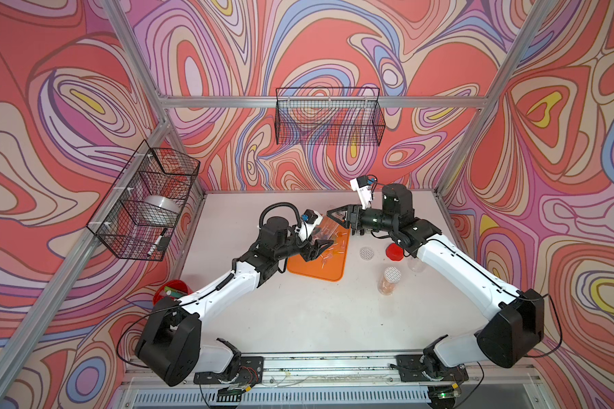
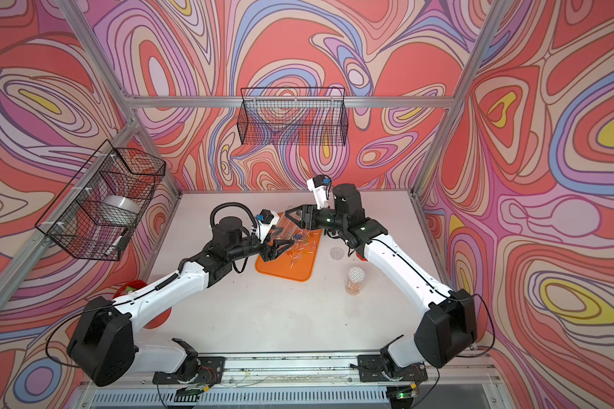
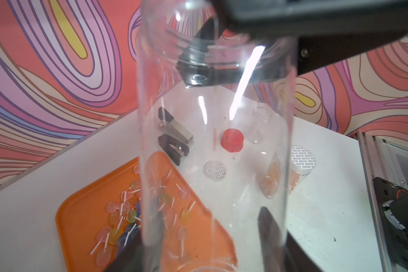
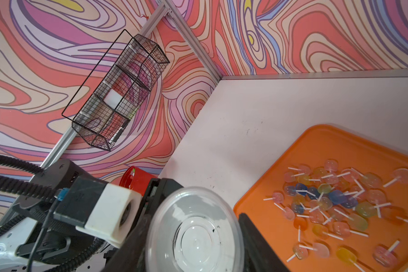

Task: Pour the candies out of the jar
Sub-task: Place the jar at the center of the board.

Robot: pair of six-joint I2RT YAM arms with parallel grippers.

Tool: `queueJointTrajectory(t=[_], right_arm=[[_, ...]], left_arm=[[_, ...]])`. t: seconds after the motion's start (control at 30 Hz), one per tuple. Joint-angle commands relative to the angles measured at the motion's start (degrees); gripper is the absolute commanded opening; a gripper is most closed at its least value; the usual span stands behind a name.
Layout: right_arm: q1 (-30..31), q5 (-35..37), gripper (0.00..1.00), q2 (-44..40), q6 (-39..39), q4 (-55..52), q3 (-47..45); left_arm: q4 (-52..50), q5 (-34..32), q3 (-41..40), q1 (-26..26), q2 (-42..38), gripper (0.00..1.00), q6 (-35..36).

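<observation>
Jar [image 2: 286, 227] hangs over tray [image 2: 295, 271], long axis near-left to far-right. Right tool [image 2: 295, 217] clamped on it; left tool [image 2: 281, 247]: grip cannot be told.

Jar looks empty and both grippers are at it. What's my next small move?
Probably back the left gripper off the jar. The candies lie on the tray, the jar looks empty, and the right gripper seems to grip it, so one hold should do.

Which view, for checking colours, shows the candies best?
Right wrist: the candies lie sharp and unobstructed on the orange tray. Left wrist sees them partly through the clear jar; in both top views they are specks.
</observation>
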Motion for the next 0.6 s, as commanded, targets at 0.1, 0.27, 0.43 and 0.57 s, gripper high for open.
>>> queueJointTrajectory(t=[0.1,0.27,0.43,0.57], right_arm=[[0.10,14.12,0.46,-2.63,-5.68,-6.60,1.21],[-0.25,30.31,0.45,-3.52,-9.24,-11.87,-1.15],[-1.33,43.54,0.45,-5.83,-10.20,-10.50,-8.31],[-1.53,48.24,0.45,-6.22,-11.49,-7.47,-13.80]], left_arm=[[-2.35,-5.97,0.70,-0.19,-2.26,1.00,-1.47],[-2.14,-15.54,-1.98,0.11,-4.25,1.00,-4.78],[-0.39,-19.86,-2.79,0.53,-2.96,1.00,-9.50],[-3.92,-17.98,0.06,0.64,-0.31,1.00,-10.30]])
